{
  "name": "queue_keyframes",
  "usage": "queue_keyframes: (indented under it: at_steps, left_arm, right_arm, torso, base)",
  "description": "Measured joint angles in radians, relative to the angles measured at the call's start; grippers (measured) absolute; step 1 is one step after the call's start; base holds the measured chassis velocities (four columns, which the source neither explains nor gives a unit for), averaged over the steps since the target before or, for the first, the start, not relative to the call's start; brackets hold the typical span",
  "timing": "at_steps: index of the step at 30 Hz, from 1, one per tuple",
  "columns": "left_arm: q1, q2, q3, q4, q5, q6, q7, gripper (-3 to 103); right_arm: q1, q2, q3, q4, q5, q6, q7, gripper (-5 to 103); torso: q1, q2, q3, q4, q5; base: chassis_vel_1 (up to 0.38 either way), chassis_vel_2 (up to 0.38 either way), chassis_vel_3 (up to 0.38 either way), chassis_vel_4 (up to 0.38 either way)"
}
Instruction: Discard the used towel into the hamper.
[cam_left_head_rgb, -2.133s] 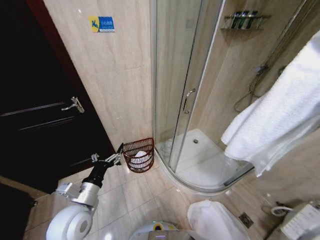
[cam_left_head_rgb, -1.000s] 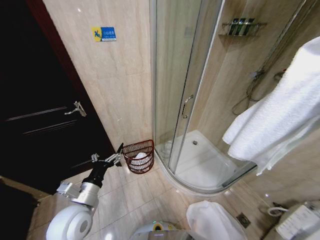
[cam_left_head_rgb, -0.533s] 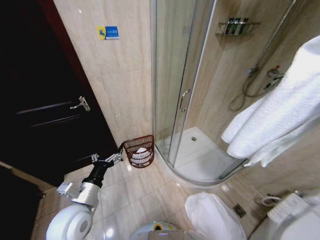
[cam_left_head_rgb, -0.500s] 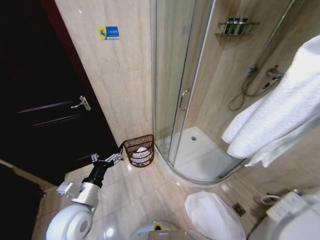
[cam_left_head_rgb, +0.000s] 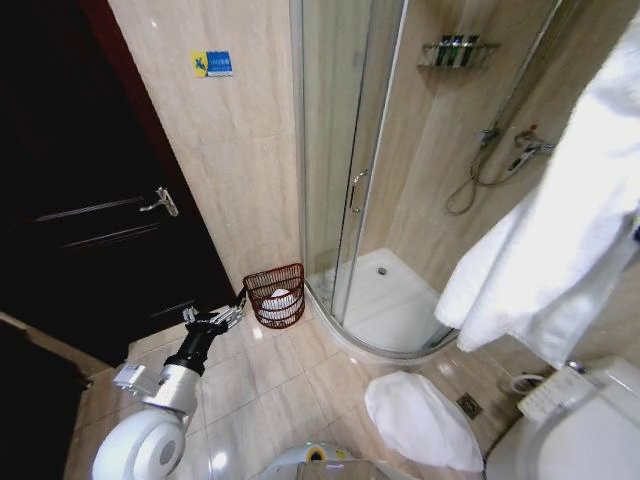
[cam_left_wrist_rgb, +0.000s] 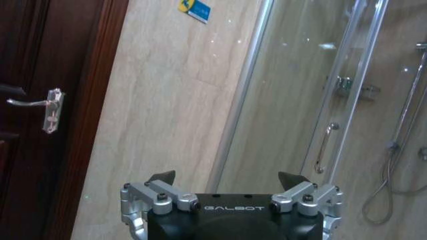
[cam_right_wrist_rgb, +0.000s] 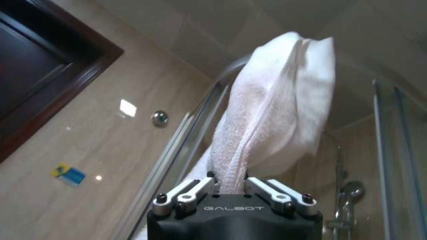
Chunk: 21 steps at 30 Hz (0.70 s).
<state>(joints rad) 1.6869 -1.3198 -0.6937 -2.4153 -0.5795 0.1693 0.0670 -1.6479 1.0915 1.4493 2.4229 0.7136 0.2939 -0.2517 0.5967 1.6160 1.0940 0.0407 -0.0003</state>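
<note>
Gripping towel (cam_right_wrist_rgb: 267, 125) in pinched right gripper (cam_right_wrist_rgb: 230, 187), far from hamper (cam_left_head_rgb: 275, 296) well below spread, empty left gripper (cam_left_head_rgb: 222, 318).

A white towel (cam_right_wrist_rgb: 273, 105), a reddish-brown open-weave hamper (cam_left_head_rgb: 275, 296), beige marbled wall tiles (cam_left_head_rgb: 235, 150), a dark brown door (cam_left_head_rgb: 90, 200).

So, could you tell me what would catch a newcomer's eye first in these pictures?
Most striking is the big white towel hanging across the right of the head view, pinched in the right gripper. Next comes the hamper, standing on the tiled floor against the wall beside the glass shower door, with something white inside it. The left gripper hovers open well above the hamper.
</note>
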Motion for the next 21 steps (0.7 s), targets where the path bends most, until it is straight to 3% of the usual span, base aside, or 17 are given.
queue_keyframes:
  at_steps: [12, 21]
  left_arm:
    - [0.000, 0.000, 0.000, 0.000, 0.000, 0.000, 0.000, 100]
    - [0.000, 0.000, 0.000, 0.000, 0.000, 0.000, 0.000, 100]
  right_arm:
    - [-0.037, 0.070, -0.114, -0.040, -0.102, 0.111, -0.134, 8]
    - [-0.066, 0.096, -0.177, -0.031, -0.139, 0.141, -0.194, 8]
  torso:
    - [-0.001, -0.001, 0.000, -0.0002, 0.0005]
    - [-0.001, -0.001, -0.001, -0.0002, -0.0001]
  base:
    - [0.000, 0.000, 0.000, 0.000]
    - [0.000, 0.000, 0.000, 0.000]
